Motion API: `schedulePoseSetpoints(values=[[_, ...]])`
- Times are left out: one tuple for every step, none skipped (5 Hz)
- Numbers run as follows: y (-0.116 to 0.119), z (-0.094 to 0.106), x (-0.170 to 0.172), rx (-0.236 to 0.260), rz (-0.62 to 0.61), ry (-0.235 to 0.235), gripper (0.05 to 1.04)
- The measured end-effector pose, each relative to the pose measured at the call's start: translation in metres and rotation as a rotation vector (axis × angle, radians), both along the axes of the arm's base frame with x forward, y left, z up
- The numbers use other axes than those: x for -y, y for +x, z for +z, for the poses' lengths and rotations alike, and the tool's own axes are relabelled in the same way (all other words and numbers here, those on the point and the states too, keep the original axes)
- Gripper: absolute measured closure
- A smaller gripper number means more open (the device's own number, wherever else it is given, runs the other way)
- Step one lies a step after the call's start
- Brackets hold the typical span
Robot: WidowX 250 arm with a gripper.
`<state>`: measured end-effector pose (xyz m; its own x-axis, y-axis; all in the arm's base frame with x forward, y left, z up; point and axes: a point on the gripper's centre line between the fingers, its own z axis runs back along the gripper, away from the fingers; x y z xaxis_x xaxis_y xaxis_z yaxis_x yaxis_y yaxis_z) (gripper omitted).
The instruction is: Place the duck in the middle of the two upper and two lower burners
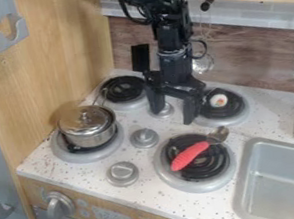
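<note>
"And there's the lidded pot (pixel 88 127), near the left edge of the counter (pixel 39 165)!"

"Red-handled spoon (pixel 190 155) between it and the sink (pixel 276 181), bowl towards the back edge!"

"Nearer that edge, a small white-and-orange piece (pixel 218 100)!"

Open space above middle knob (pixel 144 138), between lidded pot (pixel 88 131), spoon (pixel 190 155)

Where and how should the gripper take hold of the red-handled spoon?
Probably mid-handle, from above, closing across its narrow width: the thick red handle lies slanted over the burner, with the metal bowl at its upper-right end in the picture.
</note>
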<state>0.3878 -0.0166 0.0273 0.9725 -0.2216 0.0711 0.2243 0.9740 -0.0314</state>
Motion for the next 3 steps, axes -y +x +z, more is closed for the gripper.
schedulePoseSetpoints(values=[[-0.004, -0.019, 0.000, -0.039, -0.015, 0.015, 0.085], [0.016, -0.036, 0.002, 0.038, -0.144, 0.115, 0.085], [0.033, -0.042, 0.013, 0.146, -0.178, 0.153, 0.085]])
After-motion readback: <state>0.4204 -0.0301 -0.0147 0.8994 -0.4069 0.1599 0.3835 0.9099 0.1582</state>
